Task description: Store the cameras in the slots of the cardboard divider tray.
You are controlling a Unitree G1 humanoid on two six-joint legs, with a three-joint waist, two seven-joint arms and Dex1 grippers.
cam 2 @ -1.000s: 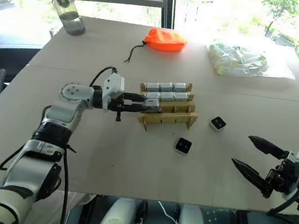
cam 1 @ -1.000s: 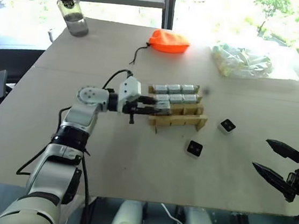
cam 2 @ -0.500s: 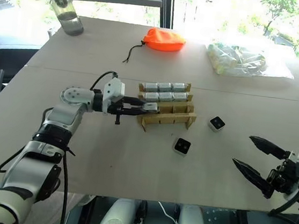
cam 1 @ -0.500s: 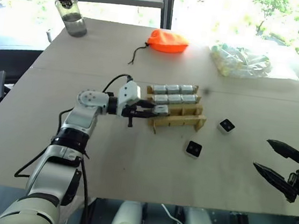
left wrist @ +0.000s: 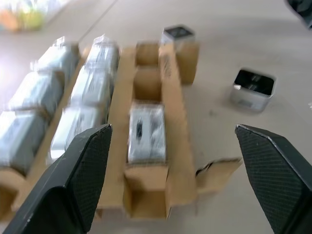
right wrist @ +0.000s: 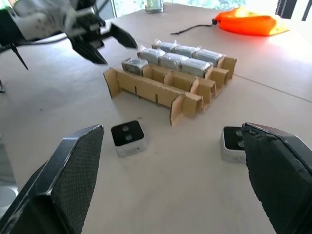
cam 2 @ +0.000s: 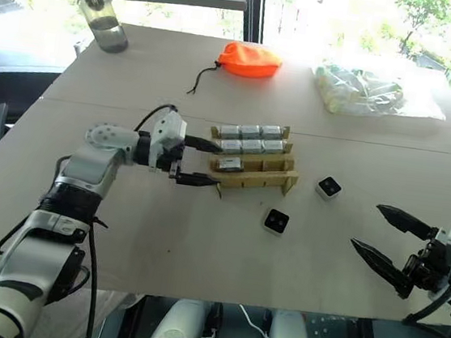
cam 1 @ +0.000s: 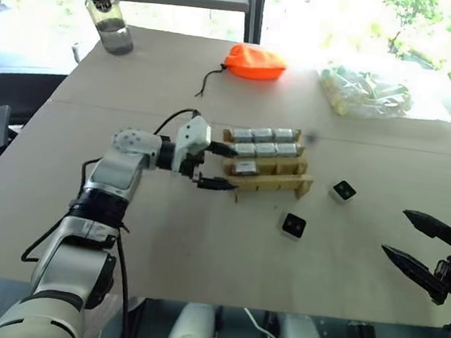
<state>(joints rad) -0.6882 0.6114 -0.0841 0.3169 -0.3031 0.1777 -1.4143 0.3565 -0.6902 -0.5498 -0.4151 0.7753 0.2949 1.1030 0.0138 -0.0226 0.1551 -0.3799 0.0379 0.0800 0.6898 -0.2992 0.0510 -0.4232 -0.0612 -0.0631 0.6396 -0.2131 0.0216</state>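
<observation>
The cardboard divider tray (cam 1: 277,184) sits mid-table. Several silver-grey cameras (cam 1: 264,134) fill its two far rows, and one more camera (left wrist: 146,132) lies in the left end slot of the third row. My left gripper (cam 1: 234,168) is open at the tray's left end, its fingers straddling that slot without touching the camera. Two loose cameras with black lens faces up rest on the table, one (cam 1: 293,224) in front of the tray and one (cam 1: 342,190) to its right. My right gripper (cam 1: 396,232) hovers open near the table's right front edge, empty.
An orange pouch (cam 1: 255,62) and a bag of pale cylinders (cam 1: 365,91) lie at the back. A water bottle (cam 1: 105,12) stands at the far left corner. The table's front edge runs close below my right gripper.
My left gripper has opened, letting go of the camera, which now sits in the third row's left slot. The hand stayed almost in place. The right arm stayed still.
</observation>
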